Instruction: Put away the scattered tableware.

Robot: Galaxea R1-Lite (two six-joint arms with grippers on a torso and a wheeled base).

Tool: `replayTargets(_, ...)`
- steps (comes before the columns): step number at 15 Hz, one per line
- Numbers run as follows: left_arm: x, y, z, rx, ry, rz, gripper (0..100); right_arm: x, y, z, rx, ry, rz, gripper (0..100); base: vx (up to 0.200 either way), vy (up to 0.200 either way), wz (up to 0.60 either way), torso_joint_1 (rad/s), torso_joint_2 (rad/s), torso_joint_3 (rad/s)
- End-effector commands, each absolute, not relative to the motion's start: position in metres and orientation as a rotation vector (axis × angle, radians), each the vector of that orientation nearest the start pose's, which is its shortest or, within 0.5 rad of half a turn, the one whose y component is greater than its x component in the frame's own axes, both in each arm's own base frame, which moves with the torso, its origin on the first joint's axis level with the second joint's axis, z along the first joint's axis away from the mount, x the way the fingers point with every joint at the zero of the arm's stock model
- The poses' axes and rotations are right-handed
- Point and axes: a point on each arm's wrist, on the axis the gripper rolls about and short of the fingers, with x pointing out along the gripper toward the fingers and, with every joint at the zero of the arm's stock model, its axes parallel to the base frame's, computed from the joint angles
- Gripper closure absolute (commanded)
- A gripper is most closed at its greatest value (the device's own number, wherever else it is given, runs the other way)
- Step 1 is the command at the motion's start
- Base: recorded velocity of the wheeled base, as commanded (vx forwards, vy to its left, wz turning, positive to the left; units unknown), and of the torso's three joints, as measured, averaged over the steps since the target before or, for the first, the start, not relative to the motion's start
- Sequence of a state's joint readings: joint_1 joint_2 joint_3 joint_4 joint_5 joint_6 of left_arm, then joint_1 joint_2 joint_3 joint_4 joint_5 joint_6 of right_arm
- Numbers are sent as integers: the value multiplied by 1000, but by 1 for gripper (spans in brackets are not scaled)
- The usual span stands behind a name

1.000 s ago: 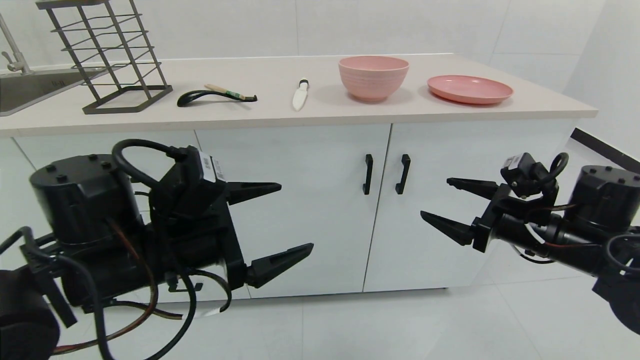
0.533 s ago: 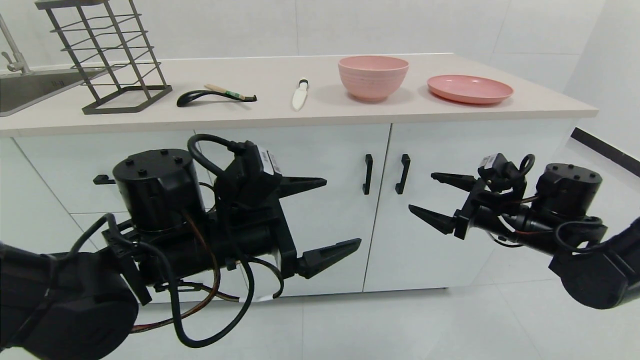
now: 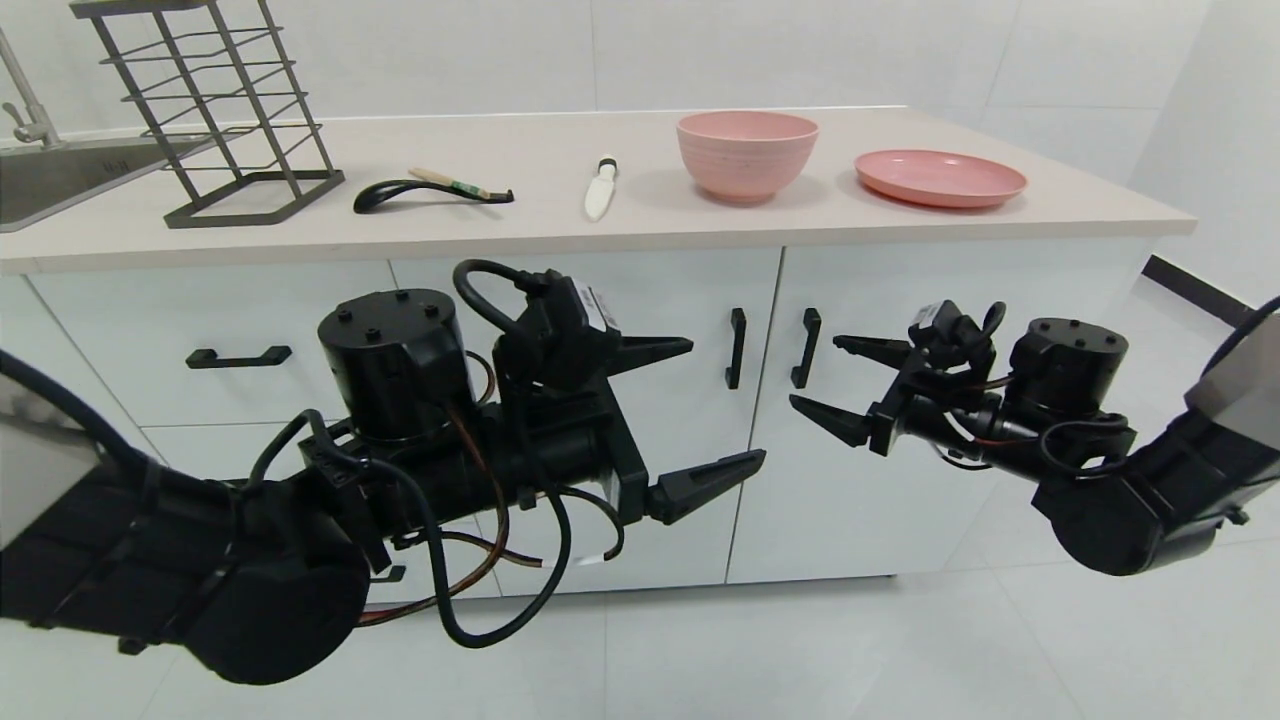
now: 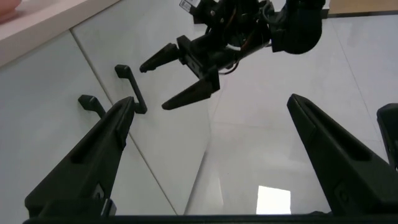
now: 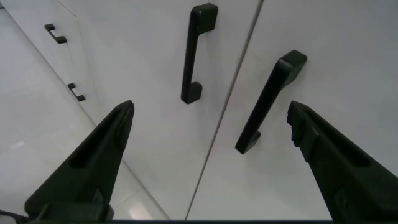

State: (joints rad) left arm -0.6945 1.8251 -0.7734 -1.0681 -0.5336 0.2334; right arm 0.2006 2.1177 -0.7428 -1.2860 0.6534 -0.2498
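Up on the countertop (image 3: 560, 228), above the left gripper (image 3: 726, 402) and right gripper (image 3: 815, 371), the bowl (image 3: 747, 155), plate (image 3: 940, 178), knife (image 3: 600, 190) and spoon (image 3: 430, 190) are being left untouched. Both grippers are being held wide open and empty near the cabinet handles (image 3: 737, 348), which could be snagged on lifting.

Premises: a kitchen. The pale worktop (image 3: 560, 225) has a built-in sink (image 3: 50, 180) with a tap (image 3: 22, 95), and carries a wire rack (image 3: 215, 110), a pink bowl (image 3: 746, 155) and a plate (image 3: 940, 178). White cupboards (image 3: 680, 290) with black handles (image 3: 737, 348) stand beneath. The wall (image 3: 450, 50) and floor (image 3: 800, 650) are white tile.
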Motion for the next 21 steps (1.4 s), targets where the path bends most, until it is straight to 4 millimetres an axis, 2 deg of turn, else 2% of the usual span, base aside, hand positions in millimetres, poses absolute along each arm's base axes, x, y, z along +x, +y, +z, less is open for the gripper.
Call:
replayTargets(1,248,-223,176,202,-160,-1224,0,360,91,85,-214,-19,868,0,0,0,0,0,0,0)
replayTargets(4,250,-226,172,201,-163,-1225,0,365,99,80,-214,-19,888,0,0,0,0,0,0,0)
replayTargets(6,251,-227,168,203,-156,-1228,0,371,100,79,-215,-31,885,0,0,0,0,0,0,0)
replayTargets(10,256,-231,160,199,-166,-1226,0,372,99,78,-215,-29,882,0,0,0,0,0,0,0)
replayTargets(12,255,-232,162,198,-176,-1230,0,364,97,78,-211,-14,885,0,0,0,0,0,0,0)
replayTargets(14,253,-230,167,197,-190,-1226,0,342,93,82,-204,19,895,0,0,0,0,0,0,0)
replayTargets(15,253,-231,167,197,-192,-1228,0,338,92,82,-203,25,894,0,0,0,0,0,0,0)
replayTargets(18,254,-232,164,197,-186,-1230,0,350,85,87,-212,-10,862,0,0,0,0,0,0,0)
replayTargets(21,255,-237,170,192,-220,-1233,0,364,86,82,-213,-20,857,0,0,0,0,0,0,0)
